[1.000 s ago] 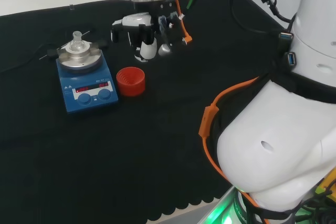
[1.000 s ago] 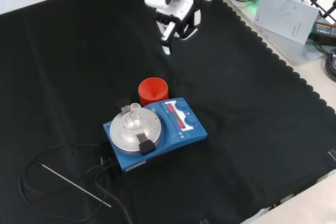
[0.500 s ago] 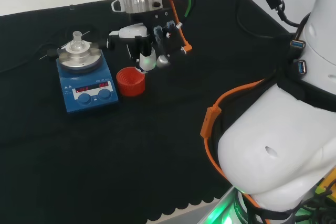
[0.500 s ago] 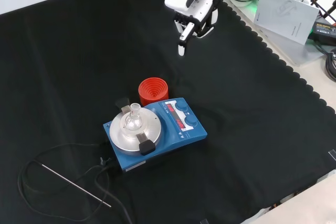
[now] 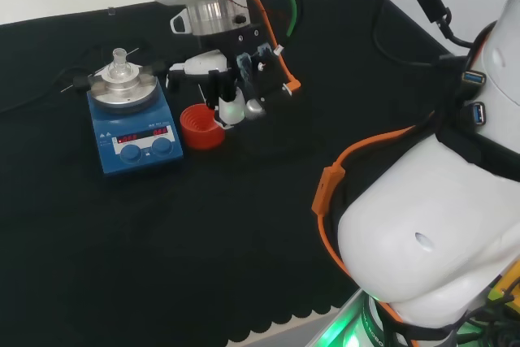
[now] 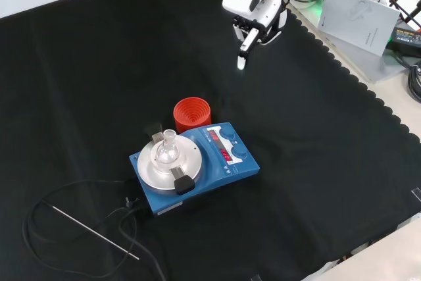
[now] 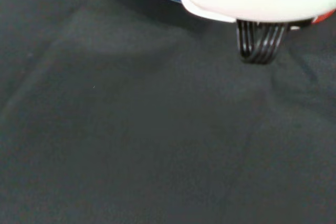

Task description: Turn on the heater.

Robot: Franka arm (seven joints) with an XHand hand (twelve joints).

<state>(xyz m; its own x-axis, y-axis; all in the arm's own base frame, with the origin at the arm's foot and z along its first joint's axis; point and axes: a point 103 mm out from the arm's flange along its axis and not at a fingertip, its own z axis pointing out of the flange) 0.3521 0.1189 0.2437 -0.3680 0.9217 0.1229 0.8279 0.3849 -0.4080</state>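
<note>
Since the job is to switch it on, we look at the heater first.

Heater: the blue heater (image 6: 197, 166) sits on the black cloth (image 6: 316, 182), out in the middle and well away from every edge. Its two round knobs (image 6: 233, 143) and red lights face the cloth's right edge in the front view, so we think they are easy to reach from that side.

Hand: our hand (image 6: 253, 21) hangs in the air near the cloth's far edge, well apart from the heater. It holds nothing. One finger points down and the others look tucked in, which we think is good for poking a knob.

Flask: a small glass flask (image 6: 166, 149) stands on the round plate, between the black clips.

Near the way: a red ribbed stand (image 6: 191, 114) sits just beside the heater, left of the path from our hand to the knobs in the front view. We would keep clear of it.

Other things: a black cable (image 6: 79, 195) and a thin rod (image 6: 95, 231) lie near the cloth's near left corner, out of our way.
</note>
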